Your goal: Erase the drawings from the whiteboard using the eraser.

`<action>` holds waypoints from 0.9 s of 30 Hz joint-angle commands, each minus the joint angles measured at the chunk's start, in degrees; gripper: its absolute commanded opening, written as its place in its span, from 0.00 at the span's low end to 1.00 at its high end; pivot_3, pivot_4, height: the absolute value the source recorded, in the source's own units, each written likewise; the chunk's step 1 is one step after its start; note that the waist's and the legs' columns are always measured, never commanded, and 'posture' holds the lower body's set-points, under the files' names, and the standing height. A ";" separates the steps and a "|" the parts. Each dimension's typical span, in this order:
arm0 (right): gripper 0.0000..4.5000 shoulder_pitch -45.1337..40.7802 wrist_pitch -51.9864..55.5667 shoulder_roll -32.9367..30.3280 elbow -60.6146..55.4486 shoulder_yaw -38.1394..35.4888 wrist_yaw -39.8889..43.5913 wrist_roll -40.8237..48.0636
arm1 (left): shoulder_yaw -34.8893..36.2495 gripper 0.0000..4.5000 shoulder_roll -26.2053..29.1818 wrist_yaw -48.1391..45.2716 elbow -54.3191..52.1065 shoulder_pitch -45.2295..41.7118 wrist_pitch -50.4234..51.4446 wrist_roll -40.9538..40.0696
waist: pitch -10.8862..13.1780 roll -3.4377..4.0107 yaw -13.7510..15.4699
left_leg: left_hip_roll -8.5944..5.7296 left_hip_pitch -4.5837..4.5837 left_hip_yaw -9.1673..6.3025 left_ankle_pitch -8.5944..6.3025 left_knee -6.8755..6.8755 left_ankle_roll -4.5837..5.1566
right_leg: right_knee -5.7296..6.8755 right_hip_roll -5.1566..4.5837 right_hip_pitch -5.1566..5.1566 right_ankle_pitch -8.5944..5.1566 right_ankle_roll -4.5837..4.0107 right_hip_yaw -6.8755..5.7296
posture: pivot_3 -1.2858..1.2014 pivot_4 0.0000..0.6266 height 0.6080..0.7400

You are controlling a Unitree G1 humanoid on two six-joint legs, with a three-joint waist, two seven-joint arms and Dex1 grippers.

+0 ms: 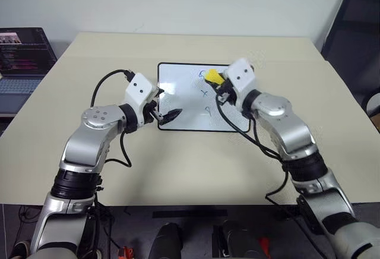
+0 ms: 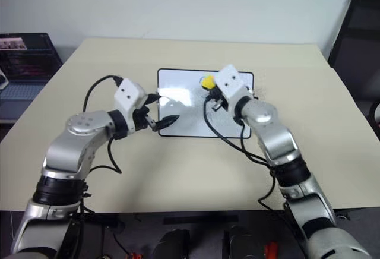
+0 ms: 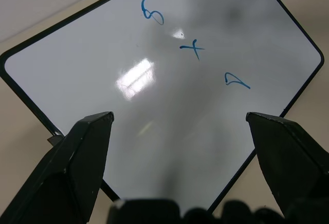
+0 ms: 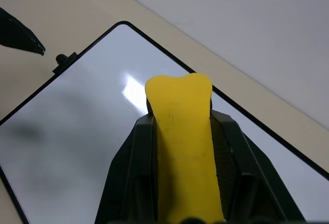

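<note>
I am holding the eraser [image 4: 182, 147] clamped in my right fingers [image 4: 136, 167] above the whiteboard [image 3: 103, 75] lying on the bench [image 1: 178, 164]; left fingers [image 3: 82, 157] are standing apart; all three drawings [image 3: 191, 49] are still waiting, unerased.

Lighting even and bright, coming from overhead. Glaring in a white patch on the whiteboard [image 3: 169, 131], left of the drawings [image 3: 194, 49] in the left wrist view, and again at 9 o'clock of the eraser [image 4: 184, 147] tip in the right wrist view. Casting a soft grey shadow across the board. Blurring slightly at the left gripper [image 3: 180, 126] fingers close to the lens.
</note>
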 commanded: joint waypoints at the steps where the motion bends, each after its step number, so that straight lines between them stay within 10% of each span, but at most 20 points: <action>1: 0.23 -3.94 -5.09 1.46 5.42 -0.33 0.08 -2.29 | 0.30 1.00 0.18 -0.21 -0.02 -2.49 -0.50 0.42 | 0.00 0.00 0.01 | 0.00 0.00 0.00 0.00 0.00 0.00 | 0.00 -0.01 0.00 0.00 0.00 0.00 | 0.52 0.24 1.00; 27: 0.23 -18.20 -21.94 8.41 43.08 -2.68 -1.66 -9.67 | -1.26 1.00 -0.94 0.28 0.41 -4.66 -0.14 1.61 | 0.01 0.02 -0.39 | -0.02 0.05 -0.01 0.00 0.02 -0.01 | 0.28 -0.06 -0.05 0.01 -0.02 -0.01 | 0.52 0.24 1.00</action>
